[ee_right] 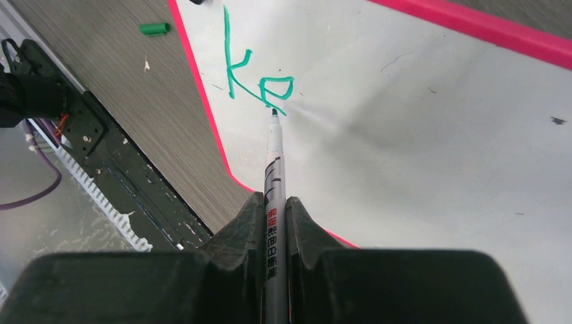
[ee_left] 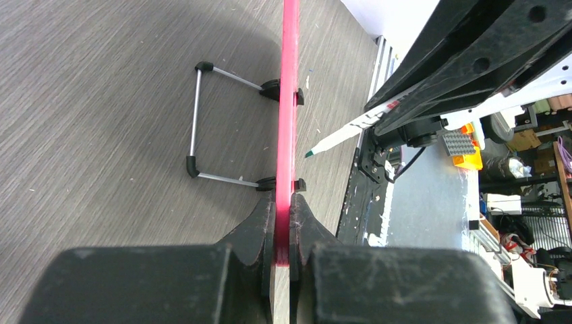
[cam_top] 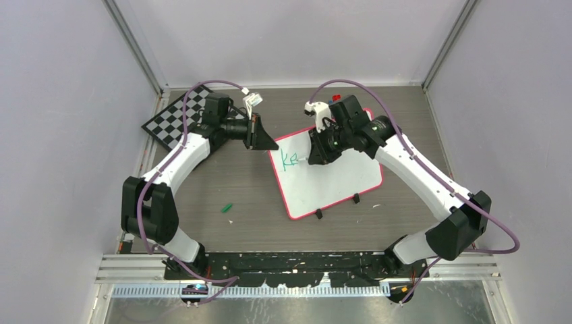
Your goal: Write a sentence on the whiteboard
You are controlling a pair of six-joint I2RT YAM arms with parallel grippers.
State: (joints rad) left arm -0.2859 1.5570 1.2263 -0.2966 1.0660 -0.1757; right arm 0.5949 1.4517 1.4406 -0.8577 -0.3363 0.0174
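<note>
The whiteboard [cam_top: 337, 182] with its red-pink rim lies tilted at the table's middle. My left gripper [cam_top: 268, 144] is shut on its far-left edge; in the left wrist view the rim [ee_left: 290, 101] runs edge-on between the fingers. My right gripper [cam_top: 318, 156] is shut on a white marker [ee_right: 274, 169], whose tip touches the board. Of the sentence, only green letters "ke" [ee_right: 253, 77] show, also in the top view [cam_top: 291, 160]. The marker [ee_left: 340, 137] shows in the left wrist view too.
A green marker cap [cam_top: 227, 208] lies on the table left of the board, also in the right wrist view [ee_right: 155, 28]. A checkered chessboard [cam_top: 174, 116] leans at the back left. The board's wire stand [ee_left: 202, 121] rests on the table.
</note>
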